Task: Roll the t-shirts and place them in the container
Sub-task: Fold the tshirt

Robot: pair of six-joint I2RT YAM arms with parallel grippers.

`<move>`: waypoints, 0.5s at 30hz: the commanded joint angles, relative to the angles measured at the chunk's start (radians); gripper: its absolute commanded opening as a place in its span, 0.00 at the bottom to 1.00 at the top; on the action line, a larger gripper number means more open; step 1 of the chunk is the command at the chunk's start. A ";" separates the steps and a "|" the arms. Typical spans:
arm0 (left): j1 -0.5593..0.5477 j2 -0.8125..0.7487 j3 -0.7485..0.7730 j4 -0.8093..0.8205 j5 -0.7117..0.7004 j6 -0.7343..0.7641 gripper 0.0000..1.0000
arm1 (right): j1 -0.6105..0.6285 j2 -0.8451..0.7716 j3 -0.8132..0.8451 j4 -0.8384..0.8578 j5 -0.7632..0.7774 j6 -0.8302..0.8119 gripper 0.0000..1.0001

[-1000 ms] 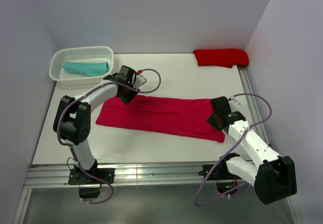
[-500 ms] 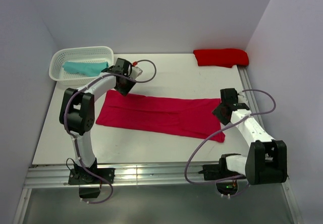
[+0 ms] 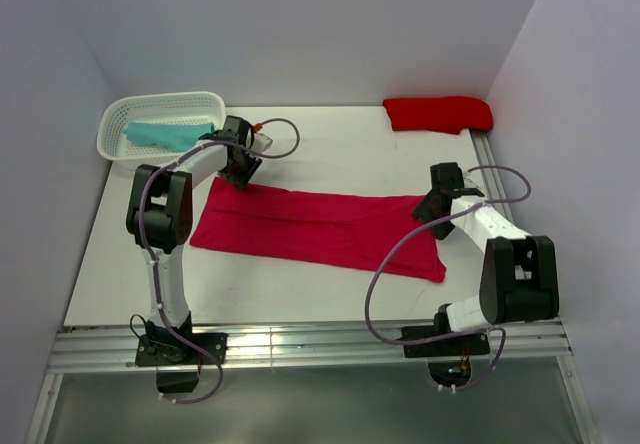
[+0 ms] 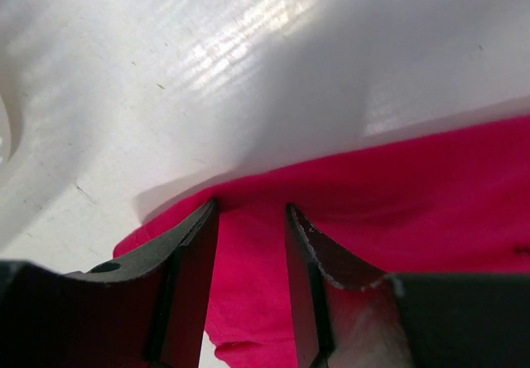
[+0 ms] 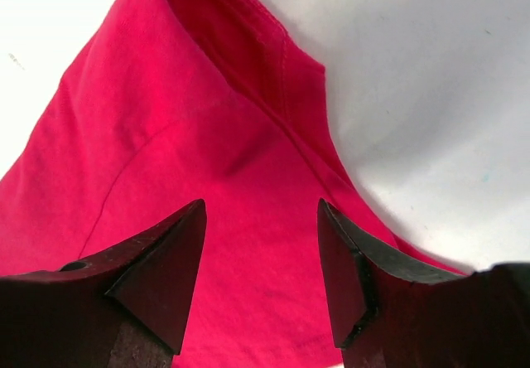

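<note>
Crimson t-shirt [image 3: 320,229] lies flat on the desk [image 3: 350,149] — left fingers [image 4: 189,277] narrowly parted at its far corner, right fingers [image 5: 159,283] spread wide over its other end — neither gripping cloth

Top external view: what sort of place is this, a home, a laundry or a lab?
Most likely a lab test cell: plain walls box in a white table, the left arm and right arm are bolted to a metal rail, and the props are three t-shirts and a basket.
</note>
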 commanded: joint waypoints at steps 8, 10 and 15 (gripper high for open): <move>0.024 0.047 0.050 0.006 -0.025 -0.025 0.43 | -0.083 0.067 0.023 -0.008 0.013 -0.003 0.67; 0.026 0.049 0.051 0.000 -0.023 -0.025 0.43 | -0.095 0.082 0.023 -0.026 0.028 -0.009 0.66; 0.028 0.034 0.038 0.003 -0.011 -0.027 0.44 | -0.114 0.062 0.008 -0.022 0.016 -0.033 0.68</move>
